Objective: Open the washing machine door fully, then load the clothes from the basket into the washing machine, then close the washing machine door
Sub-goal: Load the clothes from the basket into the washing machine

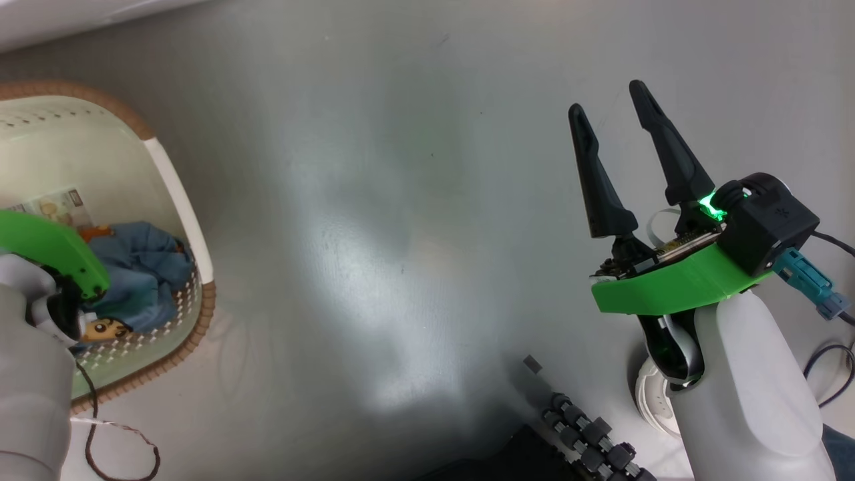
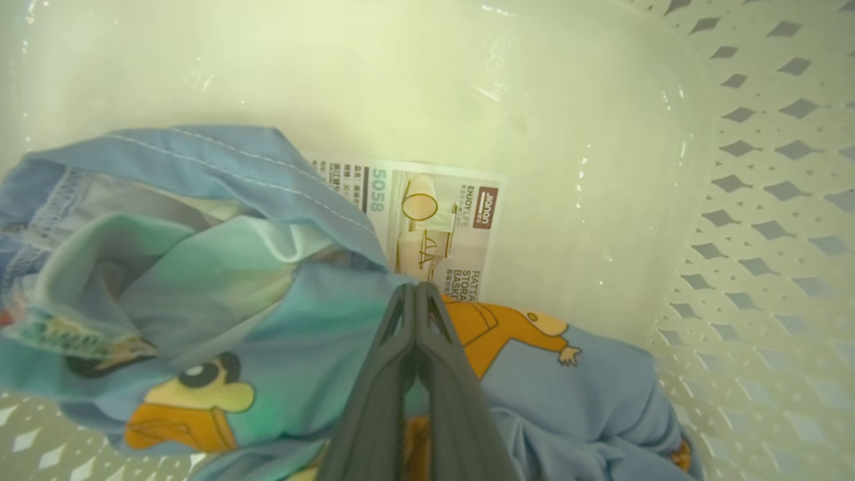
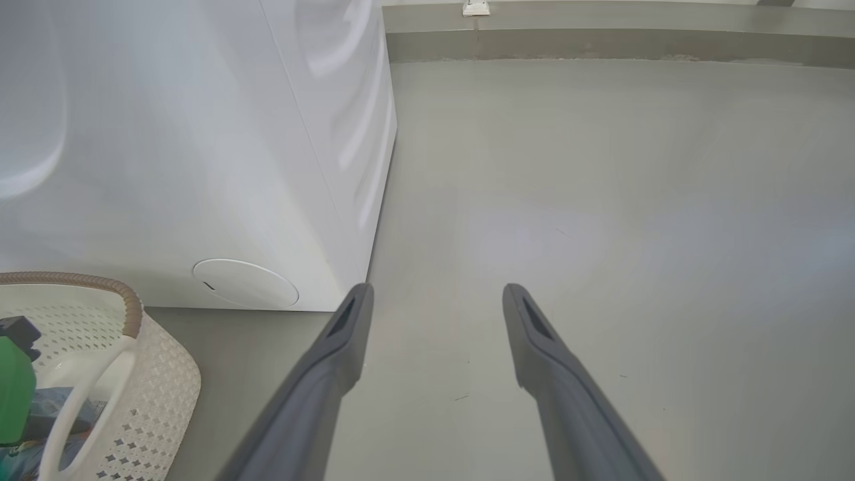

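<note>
Left pincer (image 2: 415, 287): we are gripping light blue cartoon-printed clothes (image 2: 267, 321), cream perforated plastic basket (image 2: 735, 200) surrounding it. Right pincer (image 3: 435, 288): we are holding it wide, white washing machine (image 3: 167, 133) to its left.

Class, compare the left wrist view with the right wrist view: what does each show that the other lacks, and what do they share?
Left wrist view: the left gripper, fingers shut on a fold of the clothes, and a printed label on the bottom of the basket. Right wrist view: the right gripper, fingers open above the grey floor, and the white washing machine with a round cap near its bottom. Shared: the basket and the blue clothes lying in it.
</note>
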Controlling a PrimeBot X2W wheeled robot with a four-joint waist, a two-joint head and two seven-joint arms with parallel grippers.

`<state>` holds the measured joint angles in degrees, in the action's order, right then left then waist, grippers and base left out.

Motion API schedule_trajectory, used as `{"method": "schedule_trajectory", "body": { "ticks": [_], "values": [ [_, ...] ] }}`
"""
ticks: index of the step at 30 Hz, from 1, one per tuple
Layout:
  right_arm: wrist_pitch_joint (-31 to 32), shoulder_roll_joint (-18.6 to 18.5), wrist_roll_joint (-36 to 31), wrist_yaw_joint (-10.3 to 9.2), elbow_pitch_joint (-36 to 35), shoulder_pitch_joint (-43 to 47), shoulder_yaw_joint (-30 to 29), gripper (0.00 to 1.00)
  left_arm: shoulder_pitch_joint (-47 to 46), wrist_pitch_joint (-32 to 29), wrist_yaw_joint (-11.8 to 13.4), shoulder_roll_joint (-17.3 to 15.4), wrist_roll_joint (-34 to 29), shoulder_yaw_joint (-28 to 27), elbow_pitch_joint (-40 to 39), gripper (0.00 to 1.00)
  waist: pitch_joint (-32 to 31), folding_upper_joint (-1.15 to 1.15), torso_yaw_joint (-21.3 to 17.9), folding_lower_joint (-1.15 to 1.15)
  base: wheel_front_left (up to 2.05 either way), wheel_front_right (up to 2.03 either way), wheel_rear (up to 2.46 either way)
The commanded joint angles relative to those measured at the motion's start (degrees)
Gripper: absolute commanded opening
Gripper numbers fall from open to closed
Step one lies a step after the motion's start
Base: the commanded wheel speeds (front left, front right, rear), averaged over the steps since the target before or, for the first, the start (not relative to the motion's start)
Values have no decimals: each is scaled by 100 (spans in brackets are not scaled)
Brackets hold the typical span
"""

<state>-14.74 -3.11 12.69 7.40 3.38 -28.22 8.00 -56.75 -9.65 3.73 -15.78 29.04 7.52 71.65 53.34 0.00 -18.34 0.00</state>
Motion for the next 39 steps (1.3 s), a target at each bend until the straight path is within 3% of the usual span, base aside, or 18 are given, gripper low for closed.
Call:
{"method": "schedule_trajectory", "body": {
  "ticks": [1,15,39],
  "values": [
    [-26,24,-42,9,-122,161,58,100,124,80,-41,-162,91,-83,4,0,-53,0,35,0,0,0,0],
    [-26,24,37,9,11,266,18,100,403,694,-327,-92,332,-197,79,0,-570,0,212,0,0,0,0],
    [-26,24,-121,9,264,1030,-282,100,1411,1764,-826,411,794,-378,54,0,-2038,0,683,0,0,0,0]
  ]
}}
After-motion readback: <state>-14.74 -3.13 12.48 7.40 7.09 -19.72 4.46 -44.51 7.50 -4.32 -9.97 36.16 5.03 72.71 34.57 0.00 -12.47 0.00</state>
